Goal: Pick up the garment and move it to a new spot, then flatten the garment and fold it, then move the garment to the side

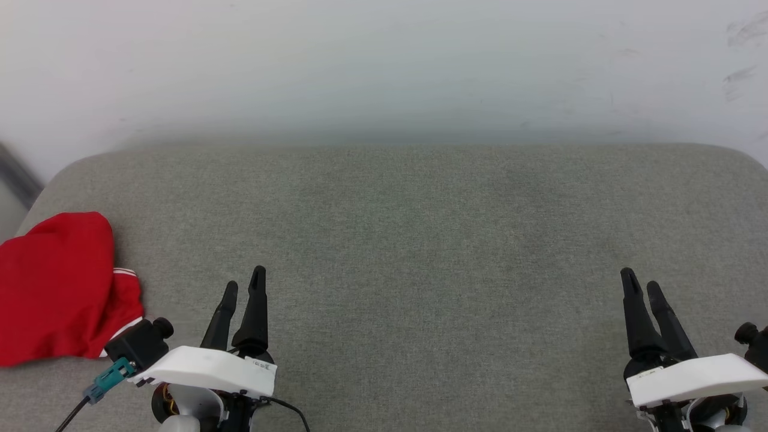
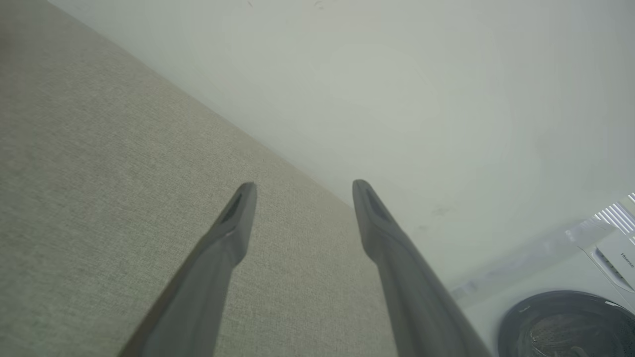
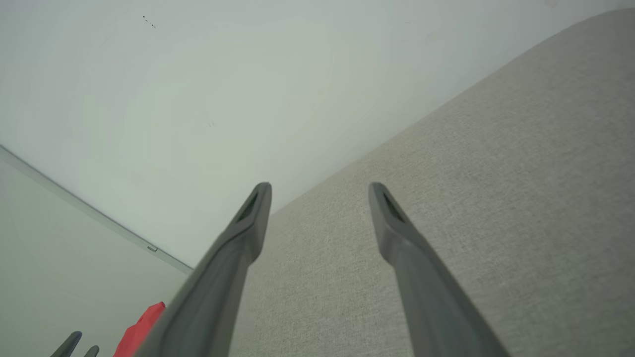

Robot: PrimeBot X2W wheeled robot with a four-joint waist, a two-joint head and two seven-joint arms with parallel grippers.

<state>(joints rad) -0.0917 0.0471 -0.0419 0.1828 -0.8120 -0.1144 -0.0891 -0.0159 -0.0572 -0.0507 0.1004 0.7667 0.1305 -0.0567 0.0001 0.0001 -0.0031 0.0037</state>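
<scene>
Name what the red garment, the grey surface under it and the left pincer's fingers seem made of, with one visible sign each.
Red garment: soft matte cloth, probably a knit; it bunches in rounded folds.
Grey surface: woven upholstery fabric, matte; a fine weave texture shows.
Left pincer fingers: dark, smooth, moulded, likely plastic or rubber; which one is unclear.

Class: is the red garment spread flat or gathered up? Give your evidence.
Gathered up: the garment lies as a compact red mound on the grey cushion, partly cropped. Neatly folded or bunched, cannot tell.
</scene>
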